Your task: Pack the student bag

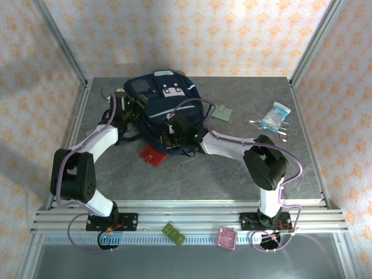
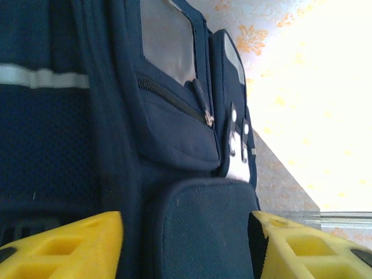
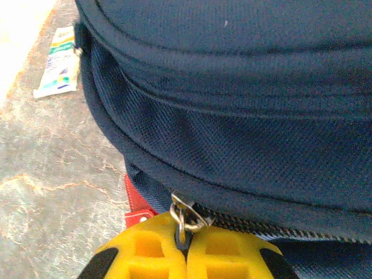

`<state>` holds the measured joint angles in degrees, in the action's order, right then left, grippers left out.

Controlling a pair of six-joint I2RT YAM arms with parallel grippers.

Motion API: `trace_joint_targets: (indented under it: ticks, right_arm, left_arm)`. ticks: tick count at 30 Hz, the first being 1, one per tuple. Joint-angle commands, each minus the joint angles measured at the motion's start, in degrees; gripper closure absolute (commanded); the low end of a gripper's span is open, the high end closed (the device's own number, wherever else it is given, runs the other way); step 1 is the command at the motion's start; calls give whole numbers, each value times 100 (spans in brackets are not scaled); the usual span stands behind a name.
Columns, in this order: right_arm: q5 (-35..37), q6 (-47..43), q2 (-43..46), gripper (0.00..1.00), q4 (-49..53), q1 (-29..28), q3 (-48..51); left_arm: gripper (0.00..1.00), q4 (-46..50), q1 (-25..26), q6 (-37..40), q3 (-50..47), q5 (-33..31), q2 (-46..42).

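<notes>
Yellow fingers [image 2: 64, 247] of the left gripper [image 2: 186, 244] stand well apart along the bottom edge of the left wrist view, released, with nothing clamped. A rounded mesh side pocket [image 2: 200, 226] of the student bag [image 2: 174, 133] bulges up between them. The right-hand finger lies at that pocket's edge, and whether it touches I cannot tell. Higher in the frame runs a zipped front pocket [image 2: 174, 131], and a pale stripe [image 2: 40, 75] crosses the upper left. A strip of grey table [image 2: 279, 174] shows at right.

In the right wrist view the two fingers [image 3: 145, 250] of the right gripper [image 3: 185, 250] are pressed together at bottom centre, clenched on a metal zipper pull [image 3: 185, 218] that hangs from the bag's lower seam. The navy fabric covers the upper and right parts of the frame. A red flat thing [image 3: 135, 203] pokes out from under the bag just left of the pull, and a white and green packet [image 3: 58, 61] lies on the table at upper left.

From the top external view the bag [image 1: 165, 96] lies at the upper middle of the table [image 1: 232, 174]. The left gripper [image 1: 131, 110] is against its left side and the right gripper [image 1: 170, 138] is at its lower edge. The red thing [image 1: 152, 155] lies just below, and scissors [image 1: 273, 127] lie at right.
</notes>
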<state>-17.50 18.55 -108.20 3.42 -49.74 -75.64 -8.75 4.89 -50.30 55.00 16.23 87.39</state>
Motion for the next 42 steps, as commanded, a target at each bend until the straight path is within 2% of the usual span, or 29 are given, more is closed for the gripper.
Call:
trace_joint_targets:
  ticks: [1,5,10,13,18,21,23,25,26,32,38,42]
  right_arm:
    - [-326,176,-55,100,-404,6,-306]
    - [-414,168,-151,100,-374,0,-373]
    - [-474,230,-180,100,-438,6,-347]
    - [-494,219,-214,100,-409,-25,-390]
    - [-369,108,-204,100,-204,-158,-481]
    - [-367,108,-154,100,-177,-200,-435]
    - [-340,95,-112,100,-124,-212,-401]
    - [-285,65,-60,100,-61,-213,-357]
    - [-197,34,-25,100,5,-218,-338]
    - [206,-64,316,100,286,44,78]
    - [532,-112,807,100,228,925,1118]
    - [836,-136,1142,100,88,1502,1719]
  left_arm:
    - [40,-363,96,-255,-730,207,-771]
    - [39,-133,361,-443,-1503,-28,-1591]
    - [35,-450,910,-941,-2364,-454,-2242]
    - [33,-893,1140,-1064,-2538,-552,-2118]
    - [33,-1310,1268,-977,-2302,-700,-1550]
    - [49,-1353,1278,-952,-2151,-839,-1222]
    - [67,-1305,1278,-939,-2093,-1035,-1054]
    - [93,-1244,1249,-888,-2051,-1139,-950]
    - [100,-1221,1228,-840,-2029,-1131,-917]
    - [100,-1069,918,-639,-2055,-1025,-1085]
    - [100,-839,562,-258,-1946,-724,-1136]
    - [100,-751,540,23,-1667,-409,-897]
